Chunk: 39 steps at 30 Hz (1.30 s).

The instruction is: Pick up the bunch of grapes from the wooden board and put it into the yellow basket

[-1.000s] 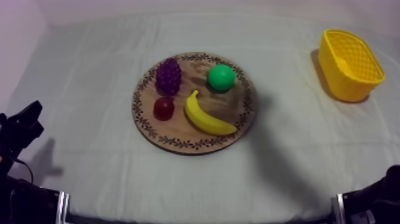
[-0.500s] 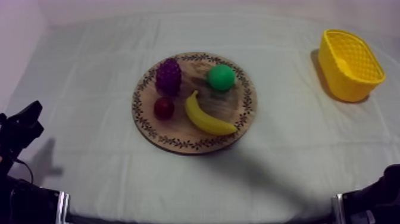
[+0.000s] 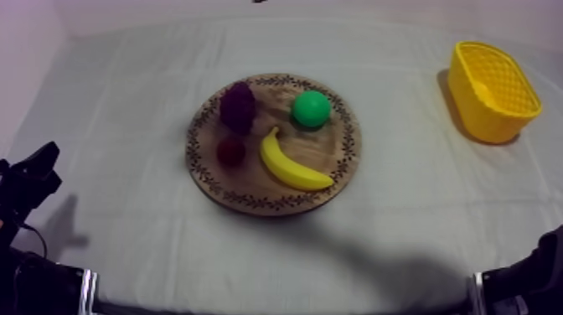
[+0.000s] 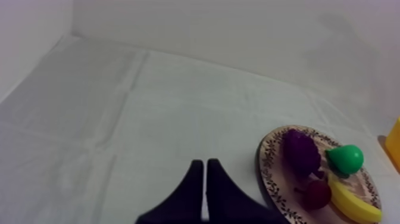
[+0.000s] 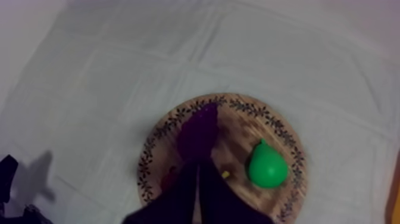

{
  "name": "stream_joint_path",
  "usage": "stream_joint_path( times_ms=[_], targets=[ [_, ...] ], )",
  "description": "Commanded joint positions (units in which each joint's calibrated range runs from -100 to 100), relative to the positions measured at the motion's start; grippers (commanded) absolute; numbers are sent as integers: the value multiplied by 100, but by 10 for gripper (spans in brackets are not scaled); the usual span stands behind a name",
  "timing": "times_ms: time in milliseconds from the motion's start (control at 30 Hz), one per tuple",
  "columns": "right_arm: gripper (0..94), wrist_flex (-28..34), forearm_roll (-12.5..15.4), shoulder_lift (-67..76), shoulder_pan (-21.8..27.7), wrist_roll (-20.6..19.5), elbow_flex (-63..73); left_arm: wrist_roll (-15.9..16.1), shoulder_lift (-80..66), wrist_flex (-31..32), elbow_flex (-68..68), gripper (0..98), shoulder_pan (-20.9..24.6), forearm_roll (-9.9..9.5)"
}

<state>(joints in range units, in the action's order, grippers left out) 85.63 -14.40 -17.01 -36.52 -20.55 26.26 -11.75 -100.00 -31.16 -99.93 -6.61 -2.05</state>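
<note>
Bunch of grapes [image 3: 238, 106] on wooden board [image 3: 251, 188], far-left part; yellow basket [image 3: 494, 88] far right. Left gripper [image 4: 205, 164] pressed together at near left; right gripper [image 5: 197, 165] likewise, over the board by the grapes. It should spread wide before dropping, missing the small red fruit [image 3: 230, 151]

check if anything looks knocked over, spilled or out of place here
Nothing stands out. The grapes, pear, banana and small red fruit all lie on the wooden board, none over its rim, and the yellow basket stands upright, well apart from the board.
</note>
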Motion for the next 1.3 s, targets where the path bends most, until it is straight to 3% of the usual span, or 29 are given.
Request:
stream_joint_path(
  times_ms=[0,200,567,767,1067,1267],
  targets=[
    [3,390,-39,-323,-42,-34,451,0,0,4,4,1,-1,-2],
    [2,1088,-203,-994,-131,-101,1321,0,0,4,4,1,-1,-2],
    [3,1202,-82,-2062,-81,-356,1768,0,0,4,4,1,-1,-2],
    [106,1216,-43,-2411,-130,-363,1904,0,0,4,4,1,-1,-2],
    [136,1223,-11,-2571,-110,-384,2146,0,0,4,4,1,-1,-2],
    [253,1188,24,-2591,-79,-365,2207,0,0,4,4,1,-1,-2]
  ],
)
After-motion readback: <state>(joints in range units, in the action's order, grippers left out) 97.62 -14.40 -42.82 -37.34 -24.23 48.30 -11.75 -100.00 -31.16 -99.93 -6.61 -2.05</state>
